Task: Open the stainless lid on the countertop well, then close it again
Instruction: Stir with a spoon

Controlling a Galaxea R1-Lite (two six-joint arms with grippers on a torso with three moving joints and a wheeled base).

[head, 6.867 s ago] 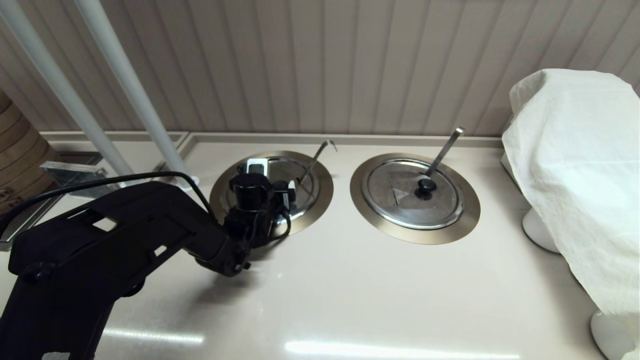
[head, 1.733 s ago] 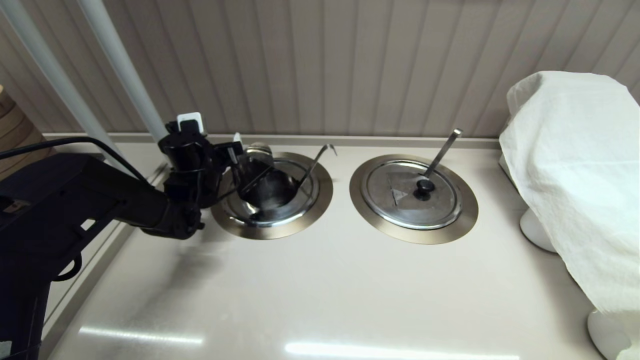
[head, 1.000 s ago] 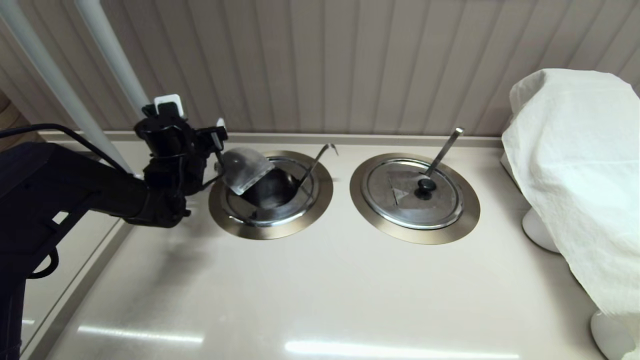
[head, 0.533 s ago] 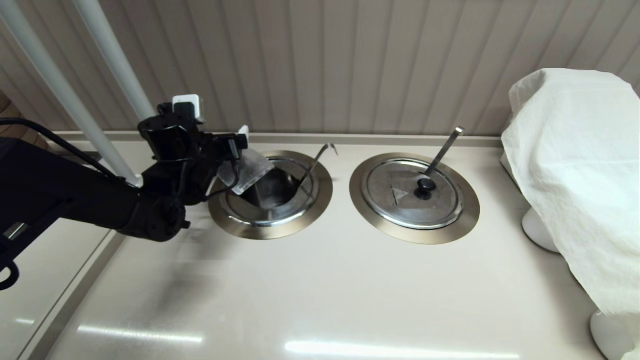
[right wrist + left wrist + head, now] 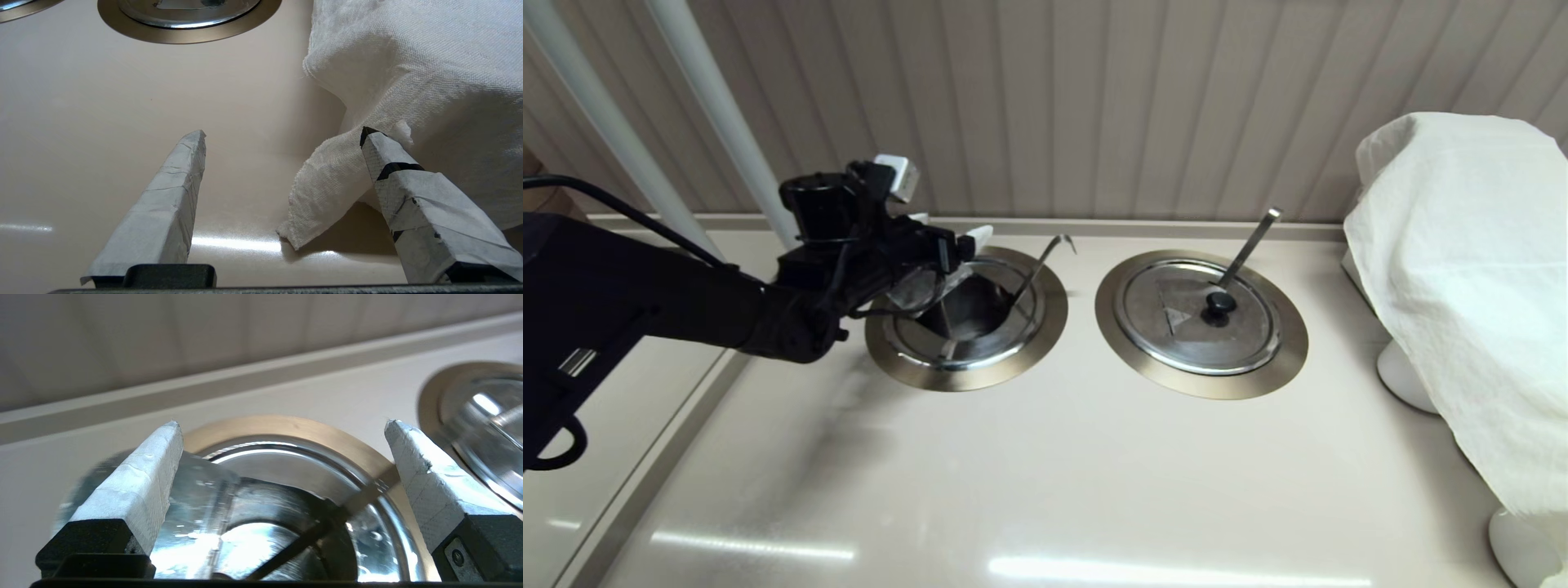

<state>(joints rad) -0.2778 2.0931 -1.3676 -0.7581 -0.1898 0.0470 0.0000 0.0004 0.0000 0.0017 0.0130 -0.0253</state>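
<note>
A glossy beige countertop (image 5: 1094,474) meets a ribbed beige wall panel (image 5: 1094,106) at twelve o'clock; white crumpled cloth (image 5: 1462,269) drapes at three.

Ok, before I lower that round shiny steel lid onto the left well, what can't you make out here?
- Black knob of the stainless lid: in the head view the left gripper covers it, and it is out of frame in the left wrist view.
- The lid's upper edge: hidden behind the gripper in the head view.
- What sits under the white cloth: covered in every view.
</note>
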